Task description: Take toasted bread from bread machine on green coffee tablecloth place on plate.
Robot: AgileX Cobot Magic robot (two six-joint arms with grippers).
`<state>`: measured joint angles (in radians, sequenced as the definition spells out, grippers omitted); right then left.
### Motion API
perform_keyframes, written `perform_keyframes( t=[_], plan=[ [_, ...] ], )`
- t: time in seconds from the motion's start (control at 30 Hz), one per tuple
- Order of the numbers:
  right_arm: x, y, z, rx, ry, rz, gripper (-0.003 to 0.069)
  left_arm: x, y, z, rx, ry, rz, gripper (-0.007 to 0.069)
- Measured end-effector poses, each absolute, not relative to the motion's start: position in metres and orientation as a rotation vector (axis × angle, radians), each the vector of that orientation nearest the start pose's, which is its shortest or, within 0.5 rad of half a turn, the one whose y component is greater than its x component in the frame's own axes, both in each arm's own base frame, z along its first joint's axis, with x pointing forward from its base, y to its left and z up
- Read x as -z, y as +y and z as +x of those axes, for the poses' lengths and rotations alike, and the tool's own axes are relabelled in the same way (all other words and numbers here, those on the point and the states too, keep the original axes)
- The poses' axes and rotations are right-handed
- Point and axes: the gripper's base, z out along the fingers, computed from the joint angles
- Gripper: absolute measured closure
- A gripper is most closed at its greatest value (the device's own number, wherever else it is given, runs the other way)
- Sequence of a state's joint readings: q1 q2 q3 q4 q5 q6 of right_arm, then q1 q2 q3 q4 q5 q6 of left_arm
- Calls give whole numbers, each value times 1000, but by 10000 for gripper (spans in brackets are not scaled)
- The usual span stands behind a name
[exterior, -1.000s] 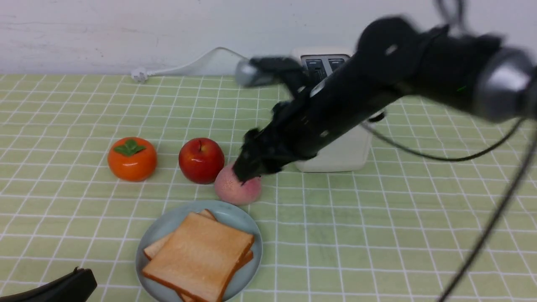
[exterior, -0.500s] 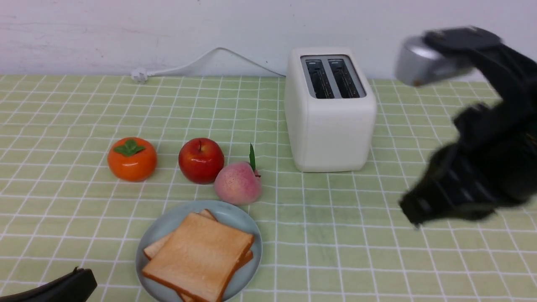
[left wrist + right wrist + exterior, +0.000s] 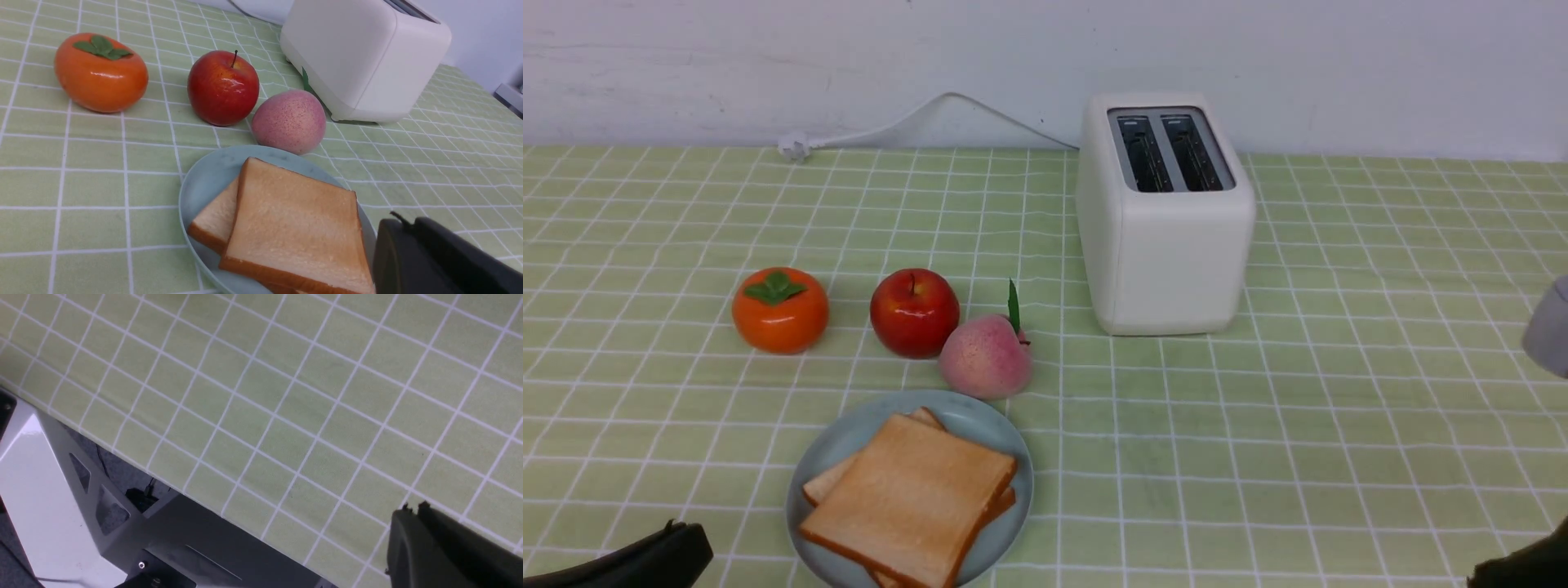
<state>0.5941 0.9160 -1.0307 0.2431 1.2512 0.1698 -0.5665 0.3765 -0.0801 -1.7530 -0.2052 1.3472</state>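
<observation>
Two slices of toasted bread [image 3: 907, 498] [image 3: 294, 228] lie stacked on the pale blue-grey plate [image 3: 837, 445] [image 3: 204, 183] at the front of the green coffee tablecloth [image 3: 1258, 425]. The white bread machine [image 3: 1168, 216] [image 3: 363, 57] stands at the back with both slots empty. My left gripper [image 3: 678, 539] [image 3: 402, 222] rests shut and empty at the front left corner, just beside the plate. My right gripper [image 3: 412, 508] is shut and empty over bare cloth near the table's front right edge; only its dark tip [image 3: 1523, 563] and a grey part show in the front view.
An orange persimmon [image 3: 780, 309], a red apple [image 3: 915, 312] and a pink peach [image 3: 986, 357] sit in a row behind the plate. The toaster's white cord [image 3: 915, 118] runs along the back wall. A metal frame [image 3: 49, 506] lies below the table's edge.
The right arm has swung from over the peach and toaster away to the front right, nearly out of the front view. Its jaws closed. The bread, plate and left gripper stayed still.
</observation>
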Motion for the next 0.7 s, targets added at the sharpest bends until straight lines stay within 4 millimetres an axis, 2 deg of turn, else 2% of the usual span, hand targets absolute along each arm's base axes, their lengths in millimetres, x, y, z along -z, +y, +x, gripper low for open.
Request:
perform_keyframes(
  t=[0.1,0.23,0.3,0.37,0.4,0.43,0.53,0.57,0.6,0.63,0.7],
  plan=[
    [-366,98,108,-579,2633,-547,639,-210,-32,84,507,1842,0,587],
    [-366,77,103,-500,2541,-530,638,-210,-32,84,507,1842,0,585],
    [-359,53,93,-398,2303,-491,638,-210,-32,84,507,1842,0,585],
    [-343,41,86,-328,2139,-419,638,-210,-32,84,507,1842,0,585],
    [-344,38,84,-319,2089,-391,638,-210,-32,84,507,1842,0,585],
    [-330,30,77,-258,1970,-327,638,-210,-32,84,507,1842,0,585],
    [-288,17,63,-156,1813,-185,638,-210,-32,84,508,1842,0,580],
    [-271,15,60,-140,1808,-158,638,-210,-32,84,508,1842,0,579],
    [-268,14,58,-131,1790,-148,638,-210,-32,84,508,1842,0,578],
    [-241,12,53,-105,1786,-121,638,-210,-32,84,508,1842,0,575],
    [-212,10,50,-93,1809,-103,640,-210,-32,84,508,1842,0,574]
  ],
)
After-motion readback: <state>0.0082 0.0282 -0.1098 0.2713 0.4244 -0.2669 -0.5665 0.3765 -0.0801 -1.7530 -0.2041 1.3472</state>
